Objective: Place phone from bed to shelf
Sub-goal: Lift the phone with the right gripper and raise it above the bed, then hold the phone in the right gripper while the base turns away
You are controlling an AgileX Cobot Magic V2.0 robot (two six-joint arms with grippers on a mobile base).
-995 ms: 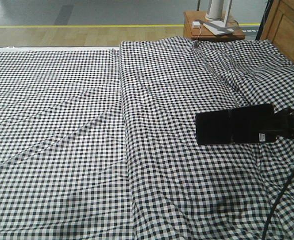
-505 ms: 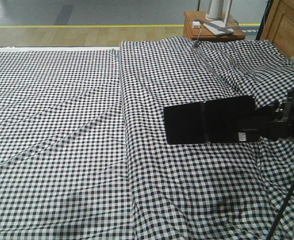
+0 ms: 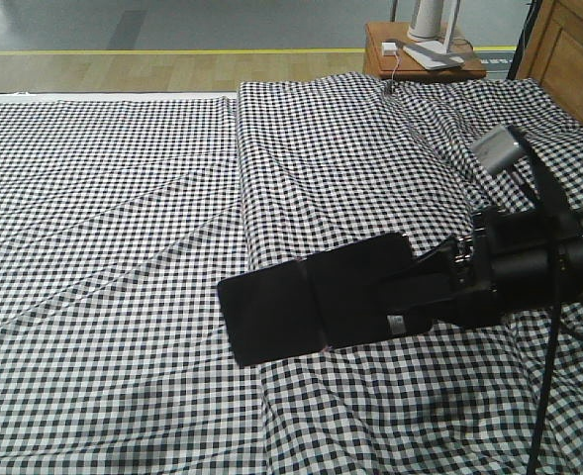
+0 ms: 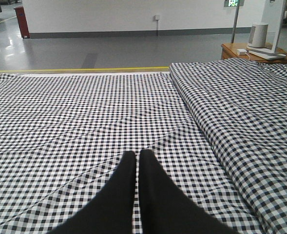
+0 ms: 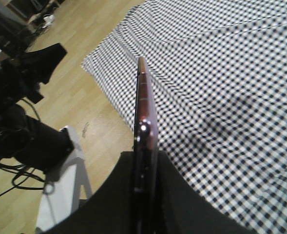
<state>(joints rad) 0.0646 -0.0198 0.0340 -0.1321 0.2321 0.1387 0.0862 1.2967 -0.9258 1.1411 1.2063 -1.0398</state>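
Front view: the right gripper (image 3: pixel 415 297) reaches in from 3 o'clock. Its fingers pinch 1 end of the phone (image 3: pixel 281 317), so the flat black slab looks lifted off the bed (image 3: pixel 123 198), free end toward 9 o'clock. No shelf shows here.

Left wrist view: the left gripper (image 4: pixel 133 158) has its 2 fingers (image 4: pixel 155 200) pressed together, holding nothing.

Right wrist view: the phone (image 5: pixel 143 92) stands edge-on, squeezed at 6 o'clock, likely so it cannot slip.
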